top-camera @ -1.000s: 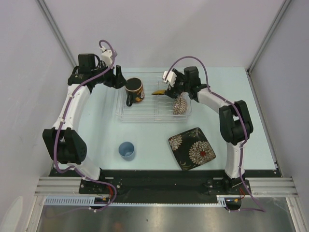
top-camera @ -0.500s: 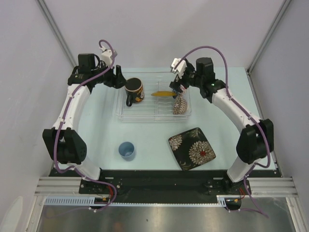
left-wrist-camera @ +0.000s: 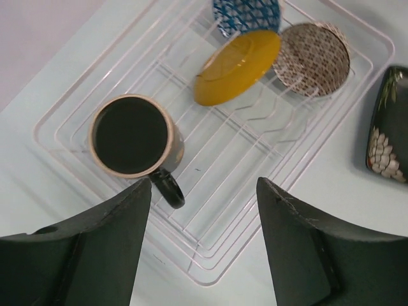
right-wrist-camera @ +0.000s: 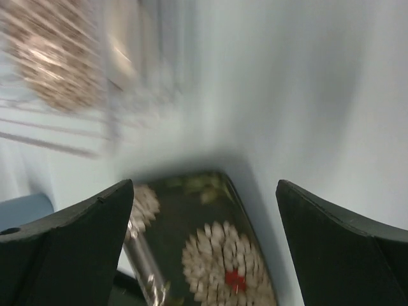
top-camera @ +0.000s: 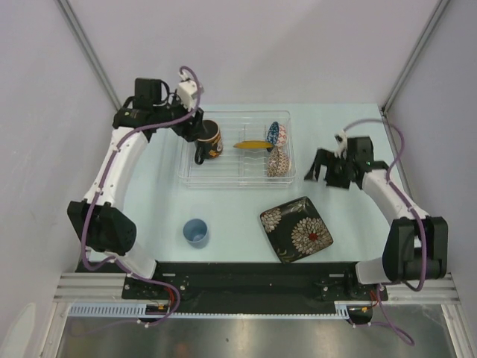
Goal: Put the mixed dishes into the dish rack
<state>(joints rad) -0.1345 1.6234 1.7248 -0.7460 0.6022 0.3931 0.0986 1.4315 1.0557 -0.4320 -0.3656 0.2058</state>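
Note:
The dish rack [top-camera: 186, 176], a clear ribbed tray, holds the dark mug [top-camera: 208, 139], the yellow plate [top-camera: 252, 144], the blue patterned bowl [top-camera: 275, 133] and the beige patterned bowl [top-camera: 278, 161]; both bowls stand on edge. My left gripper [top-camera: 192, 127] hovers open above the rack's left end, over the mug [left-wrist-camera: 131, 135]. The black floral plate [top-camera: 297, 228] and the light-blue cup [top-camera: 195, 232] lie on the table in front of the rack. My right gripper [top-camera: 322, 168] is open and empty, right of the rack, looking down at the floral plate [right-wrist-camera: 217, 255].
The rack's left end [left-wrist-camera: 210, 277] lies under my left gripper [left-wrist-camera: 203, 185]. The middle of the rack between mug and yellow plate [left-wrist-camera: 237, 65] shows bare ribs. Grey walls close in the table on the left, back and right. The right wrist view is blurred.
My right arm has pulled back from the rack to the right, and the blue bowl now shows on edge in the rack. My left gripper has shifted a little right, over the mug.

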